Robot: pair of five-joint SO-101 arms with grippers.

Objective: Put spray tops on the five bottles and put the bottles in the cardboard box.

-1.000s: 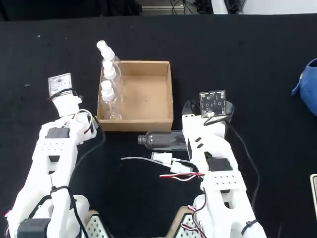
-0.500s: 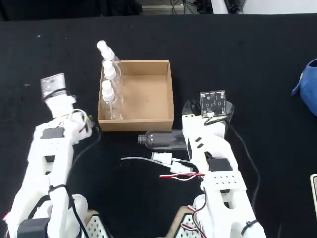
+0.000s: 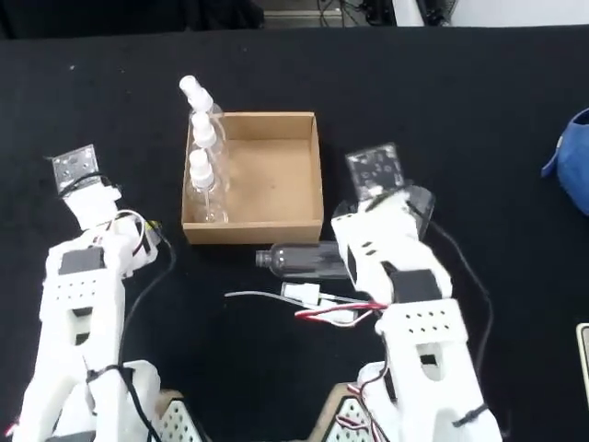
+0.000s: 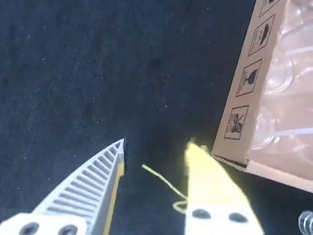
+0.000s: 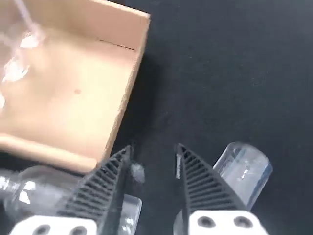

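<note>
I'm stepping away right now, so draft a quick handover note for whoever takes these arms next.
Left gripper: open, empty, over the table left of the cardboard box.
Right gripper: open, empty, right of the box.
Done: three capped bottles stand in the box.
Left: an uncapped bottle lies before the box, a second bottle beside the right gripper, and loose spray tops nearby.

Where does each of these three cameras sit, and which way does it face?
High view: fixed above the black table, looking down on white left arm, right arm and brown cardboard box.
Left wrist view: on the left arm's wrist, looking past the open left gripper at the box's outer wall.
Right wrist view: on the right arm's wrist, looking past the open right gripper into the box and at a lying clear plastic bottle.
Shared: all three show the box.
</note>
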